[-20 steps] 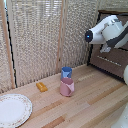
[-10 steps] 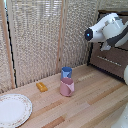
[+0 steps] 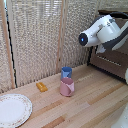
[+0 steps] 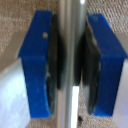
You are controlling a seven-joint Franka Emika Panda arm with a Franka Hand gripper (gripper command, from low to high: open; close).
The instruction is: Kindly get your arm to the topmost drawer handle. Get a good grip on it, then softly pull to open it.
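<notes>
Between the blue pads (image 4: 102, 60) of your gripper (image 4: 70, 62) sits the handle (image 4: 73, 60), a silver bar running straight through the gap in the wrist view. Both dark inner faces look pressed against it or very nearly so; you may record the gripper as narrowed onto the handle, though blur hides the exact contact line.

Exterior view: the gripper itself is hidden behind the arm (image 3: 102, 31), whose black cap (image 3: 83, 38) faces the camera. The arm sits at the exterior view's right, up against the drawer (image 3: 114, 62), a dark brown front with a pale line across it that may be a handle; which drawer it belongs to is unclear.

Change since half a second and a second ago: the arm has shifted a little way sideways and slightly up, and the gripper has closed at the cabinet. Judgement: the reach is over and the grip stage is done or finishing; the pull has visibly begun, since a dark gap shows above the drawer front.

Next for you: keep drawing back gently and straight, or the thin bar may slip between the pads.

Elsewhere on the worktop (image 3: 95, 107): pink cup (image 3: 66, 86), blue cup (image 3: 66, 72) just behind it, orange block (image 3: 42, 87), plate (image 3: 13, 110). All well apart from the arm.
</notes>
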